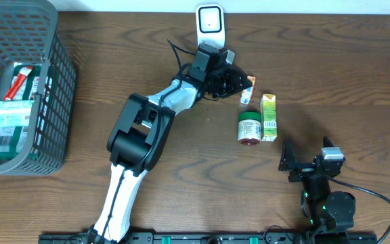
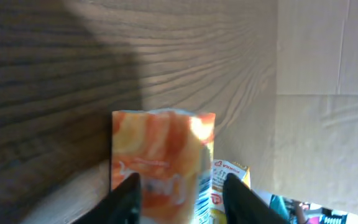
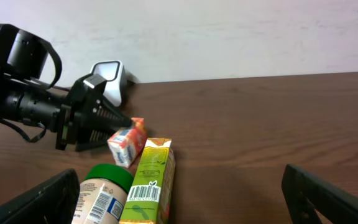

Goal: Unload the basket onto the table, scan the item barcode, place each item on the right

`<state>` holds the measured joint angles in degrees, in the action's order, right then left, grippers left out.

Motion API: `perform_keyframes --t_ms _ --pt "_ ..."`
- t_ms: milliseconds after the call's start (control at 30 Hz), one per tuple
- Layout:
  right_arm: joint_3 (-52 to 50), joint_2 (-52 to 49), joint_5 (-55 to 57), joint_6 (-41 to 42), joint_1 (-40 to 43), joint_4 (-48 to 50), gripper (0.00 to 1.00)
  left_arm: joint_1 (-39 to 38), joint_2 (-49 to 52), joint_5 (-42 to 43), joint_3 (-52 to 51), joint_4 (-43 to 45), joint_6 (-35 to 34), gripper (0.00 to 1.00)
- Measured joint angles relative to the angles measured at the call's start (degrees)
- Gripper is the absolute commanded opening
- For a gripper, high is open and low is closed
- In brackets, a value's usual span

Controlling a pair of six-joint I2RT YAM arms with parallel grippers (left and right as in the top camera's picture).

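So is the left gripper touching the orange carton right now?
Cannot tell. Left wrist view: the left gripper straddles the blurred orange carton, but neither contact nor a gap shows plainly.

No words or numbers are clear enough to read, but a barcode [image 3: 143,191] of black lines shows on the side of the green carton [image 3: 155,160], and the jar [image 3: 102,194] label's small print is too blurry.

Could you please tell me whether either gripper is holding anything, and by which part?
It cannot be told: the left gripper straddles one end of the orange carton, but contact is unclear. The right gripper holds nothing.
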<state>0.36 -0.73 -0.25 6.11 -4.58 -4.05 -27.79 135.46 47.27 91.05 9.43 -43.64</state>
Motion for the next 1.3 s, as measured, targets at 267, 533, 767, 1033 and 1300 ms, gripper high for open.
perform_keyframes --t_ms 267,533,767,1033,1300 --pt "0.0 0.0 0.0 0.0 0.0 0.0 0.99 0.0 0.0 0.0 0.0 0.0 -0.1 0.59" --pt "0.0 0.0 0.0 0.0 0.0 0.0 0.99 0.5 -0.6 0.0 0.0 -0.5 0.2 0.6" --pt "0.0 0.0 0.0 0.0 0.0 0.0 0.99 3.9 -11.3 -3.6 0.1 -13.0 4.7 0.6" --pt "0.0 0.0 0.0 0.0 0.0 0.0 0.99 8.8 -31.7 -27.0 6.5 -46.1 19.6 0.6" --pt "0.0 0.0 0.0 0.0 0.0 0.0 0.99 23.4 -48.7 -48.2 12.1 -55.1 27.7 0.61"
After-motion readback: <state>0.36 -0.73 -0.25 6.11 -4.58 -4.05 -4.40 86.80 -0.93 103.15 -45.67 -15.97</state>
